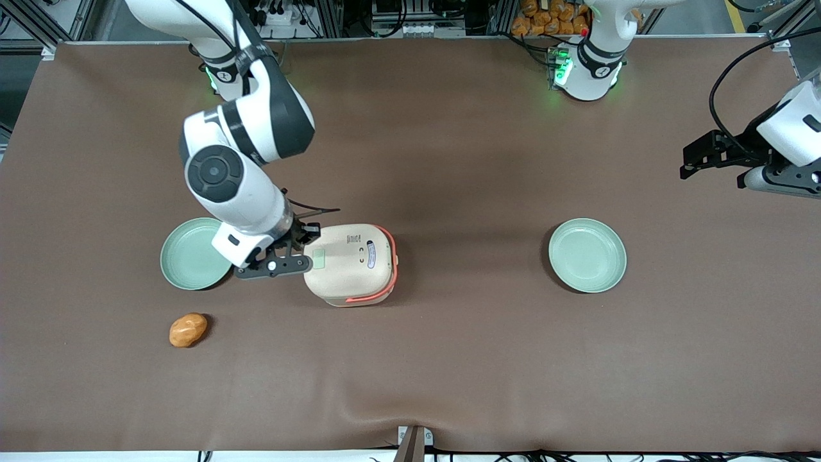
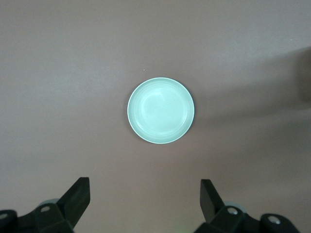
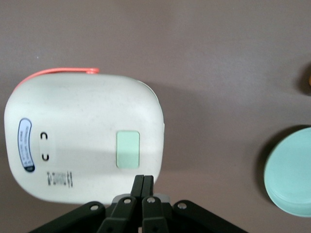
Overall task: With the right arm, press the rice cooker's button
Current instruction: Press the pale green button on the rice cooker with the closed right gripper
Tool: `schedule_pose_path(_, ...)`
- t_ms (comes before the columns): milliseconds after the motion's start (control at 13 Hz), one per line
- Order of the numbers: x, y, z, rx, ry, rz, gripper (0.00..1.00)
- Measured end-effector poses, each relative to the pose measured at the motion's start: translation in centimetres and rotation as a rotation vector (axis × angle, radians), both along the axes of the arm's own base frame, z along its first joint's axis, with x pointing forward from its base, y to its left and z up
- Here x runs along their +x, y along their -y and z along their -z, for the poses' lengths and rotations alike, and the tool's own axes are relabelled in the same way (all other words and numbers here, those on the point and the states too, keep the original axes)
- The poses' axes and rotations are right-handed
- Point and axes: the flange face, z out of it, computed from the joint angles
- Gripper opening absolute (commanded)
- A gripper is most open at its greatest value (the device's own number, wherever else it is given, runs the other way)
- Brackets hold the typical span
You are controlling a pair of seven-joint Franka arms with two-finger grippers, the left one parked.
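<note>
While hovering just above the lid edge of the rice cooker with both fingers pressed flat together and nothing between them, lining up as a single blunt point for the pale green button. Sitting with lid shut on the brown table, directly ahead of and below the closed tips, coral handle band on the end farthest from them. Gripper appearing, from the wrist view, a touch short of the button and off to the right of its centre, so judging that the step in hand is the final approach. Doing it well probably meaning: nudging forward until the joined tips are sitting over the middle of the green patch, then coming straight down, keeping the push vertical so the light cooker is not sliding or tipping, and easing off as soon as the button gives. Lying off to the sides of the jaws: one green plate beside the wrist, an orange-brown lump nearer the front camera, and a second plate toward the parked arm's end.
</note>
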Motion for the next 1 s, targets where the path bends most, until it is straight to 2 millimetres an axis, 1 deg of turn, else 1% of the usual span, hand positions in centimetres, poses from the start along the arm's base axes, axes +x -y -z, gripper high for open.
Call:
schedule_pose_path(308,0.7,-0.5,1.5,0.003,0.03,0.005,0.0)
schedule_pose_path(769,1.0,-1.4,3.9,-0.005,0.041,0.008,0.0)
schedule_pose_path(1000,1.0,-1.8,4.4,-0.008,0.039,0.004,0.0)
